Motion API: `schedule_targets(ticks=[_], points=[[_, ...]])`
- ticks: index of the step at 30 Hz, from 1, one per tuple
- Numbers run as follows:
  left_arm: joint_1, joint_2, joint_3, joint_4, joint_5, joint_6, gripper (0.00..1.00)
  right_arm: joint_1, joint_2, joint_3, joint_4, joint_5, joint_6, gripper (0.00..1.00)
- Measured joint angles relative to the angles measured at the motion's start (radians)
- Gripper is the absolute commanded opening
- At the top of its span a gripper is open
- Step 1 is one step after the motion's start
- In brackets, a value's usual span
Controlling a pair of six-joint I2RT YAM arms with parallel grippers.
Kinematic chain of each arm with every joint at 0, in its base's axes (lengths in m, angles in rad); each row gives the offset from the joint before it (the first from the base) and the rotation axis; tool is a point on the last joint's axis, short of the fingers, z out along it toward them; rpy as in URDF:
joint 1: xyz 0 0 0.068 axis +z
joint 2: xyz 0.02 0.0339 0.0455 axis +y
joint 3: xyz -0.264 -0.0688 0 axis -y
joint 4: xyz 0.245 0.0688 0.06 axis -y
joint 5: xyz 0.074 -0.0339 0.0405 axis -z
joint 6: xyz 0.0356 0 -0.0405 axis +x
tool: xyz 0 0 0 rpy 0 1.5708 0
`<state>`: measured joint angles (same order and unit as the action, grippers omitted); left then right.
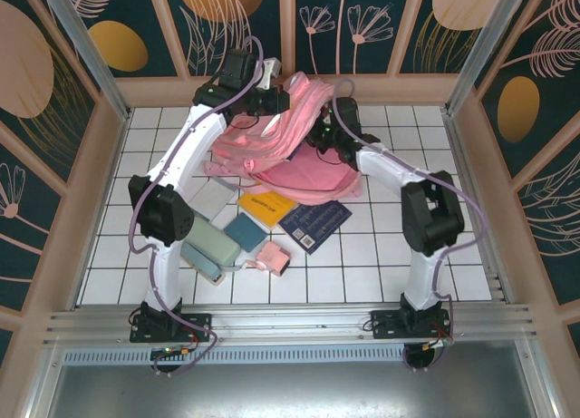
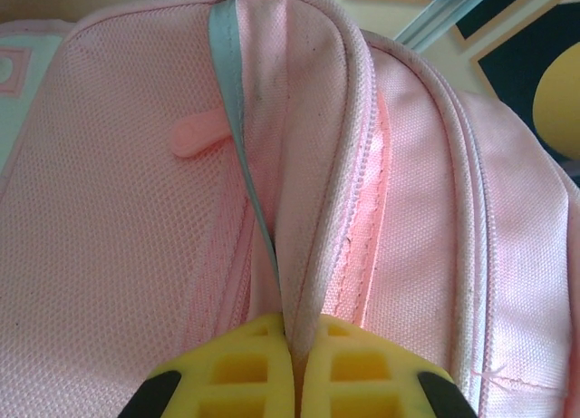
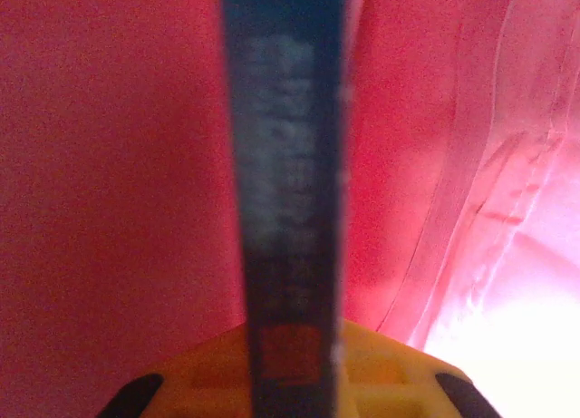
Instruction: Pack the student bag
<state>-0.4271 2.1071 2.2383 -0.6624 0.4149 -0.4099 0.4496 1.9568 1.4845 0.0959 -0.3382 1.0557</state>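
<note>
Left fingers (image 2: pixel 237 371) are clamped on the student bag's (image 2: pixel 109 209) rim, far across the bench (image 1: pixel 390 259); a dark blue book (image 3: pixel 285 164) is gripped by right fingers (image 3: pixel 391 377) inside. Deeper insertion, then release, seems needed.

The large pink cloth backpack (image 2: pixel 109 255) is matt, coarsely woven fabric, with a smooth pale-blue ribbon strip (image 2: pixel 237 128). The left gripper (image 2: pixel 293 336) has matt yellow moulded-plastic jaws. The thin dark blue printed slab (image 3: pixel 285 164) looks smooth. The white tiled desk (image 1: pixel 362 264) is slightly glossy.
</note>
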Motion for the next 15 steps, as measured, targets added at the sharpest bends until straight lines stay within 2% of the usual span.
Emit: schedule_targets(ticks=[1, 3, 4, 5, 10, 15], points=[[0.002, -0.006, -0.008, 0.009, 0.0, -0.008, 0.0, 0.002, 0.038, 0.031, 0.01, 0.0, 0.007, 0.47], [0.01, -0.012, -0.018, 0.026, 0.002, -0.025, 0.0, 0.006, 0.1, 0.091, -0.001, 0.004, 0.007, 0.69], [0.015, -0.013, -0.02, 0.035, 0.004, -0.034, 0.0, 0.008, 0.117, 0.108, -0.012, 0.015, 0.001, 0.76], [0.021, -0.013, -0.024, 0.04, 0.006, -0.042, 0.0, 0.01, 0.119, 0.117, -0.032, 0.034, -0.014, 0.9], [0.076, -0.013, -0.062, 0.092, 0.037, -0.083, 0.0, 0.018, 0.043, 0.124, -0.135, 0.095, -0.114, 0.9], [0.114, -0.012, -0.073, 0.106, 0.05, -0.113, 0.0, 0.03, -0.114, 0.127, -0.267, 0.142, -0.244, 0.84]])
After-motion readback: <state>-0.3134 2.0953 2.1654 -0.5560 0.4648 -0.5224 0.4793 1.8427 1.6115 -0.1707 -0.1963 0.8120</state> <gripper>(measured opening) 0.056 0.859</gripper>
